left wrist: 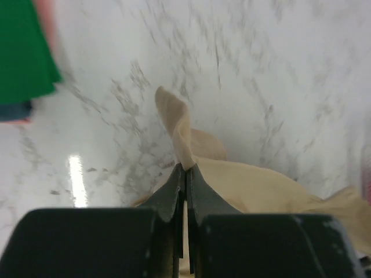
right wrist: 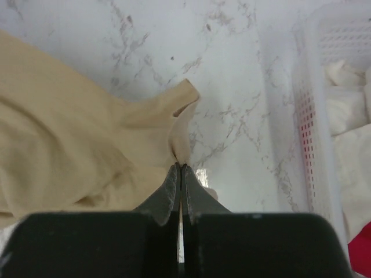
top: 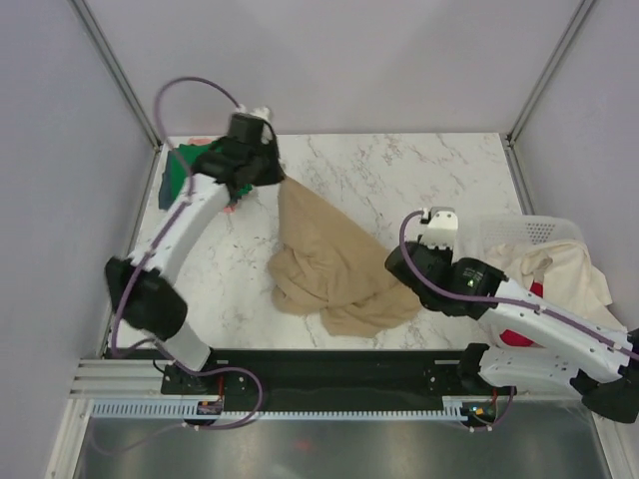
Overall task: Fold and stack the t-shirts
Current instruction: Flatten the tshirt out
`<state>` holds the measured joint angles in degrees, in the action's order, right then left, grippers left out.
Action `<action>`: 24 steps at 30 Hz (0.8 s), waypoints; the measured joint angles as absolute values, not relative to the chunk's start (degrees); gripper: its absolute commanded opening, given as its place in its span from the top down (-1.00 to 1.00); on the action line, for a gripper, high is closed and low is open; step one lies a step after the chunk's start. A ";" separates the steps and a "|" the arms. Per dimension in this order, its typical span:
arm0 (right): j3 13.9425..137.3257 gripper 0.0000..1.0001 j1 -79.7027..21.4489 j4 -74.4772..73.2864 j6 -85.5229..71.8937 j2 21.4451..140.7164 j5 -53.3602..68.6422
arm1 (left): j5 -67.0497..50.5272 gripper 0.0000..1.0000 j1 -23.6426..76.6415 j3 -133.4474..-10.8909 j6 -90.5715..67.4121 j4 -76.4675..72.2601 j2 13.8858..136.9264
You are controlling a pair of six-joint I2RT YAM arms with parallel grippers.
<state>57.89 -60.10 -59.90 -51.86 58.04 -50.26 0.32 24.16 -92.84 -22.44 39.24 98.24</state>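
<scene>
Grips a corner of the tan t-shirt [top: 334, 269] with the left gripper [left wrist: 185, 171], jaws clenched tight on the cloth, with a short tongue of fabric poking up past the tips. Grips another edge of the same shirt with the right gripper [right wrist: 181, 168], clenched just as tight, with a small flap sticking out beyond the tips. Holds the first corner toward the far-left corner of the desk [top: 399, 170] and the second toward the right edge. Leaves the bulk of the shirt in a crumpled heap at the middle of the desk, closer to the near edge, with a band of cloth drawn out from the heap to the left gripper.

Around the heap: a green t-shirt [left wrist: 23, 52] in the far-left corner, just beside the left gripper, lying over a dark blue-grey t-shirt [left wrist: 14, 110], with a blurred salmon-pink strip [left wrist: 47, 26] at their edge. Partly hidden from above by the wrist of the left arm [top: 185, 230]. At the right edge, near the right gripper, a white mesh basket [right wrist: 307, 116] with a cream t-shirt [right wrist: 353, 110] and a red t-shirt [right wrist: 362, 249] in it. Covered on its near side, seen from above, by the right arm [top: 539, 319].
</scene>
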 measured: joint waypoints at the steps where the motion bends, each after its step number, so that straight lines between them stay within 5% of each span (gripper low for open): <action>1: 59.13 1.00 -56.82 -58.63 -49.19 58.76 -48.88 | 0.82 0.96 21.71 -94.11 -22.41 40.10 92.77; 6: 73.93 1.00 -37.43 -53.36 -34.26 64.51 -41.06 | 4.10 0.96 8.27 -97.60 -21.85 42.26 70.32; 10: 90.67 1.00 -27.70 -51.90 -26.33 67.48 -36.80 | 4.60 0.96 6.90 -92.73 -20.60 45.54 59.00; 15: 103.44 1.00 -26.76 -52.58 -21.06 64.97 -33.21 | 4.64 0.96 6.87 -86.72 -20.45 51.16 54.33; 24: 104.31 1.00 -26.76 -52.73 -14.39 49.36 -26.22 | 2.90 0.96 6.90 -89.43 -20.45 50.19 43.57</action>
<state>104.31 -26.76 -52.73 -14.39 49.36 -26.22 2.90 6.90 -89.43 -20.45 50.19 43.57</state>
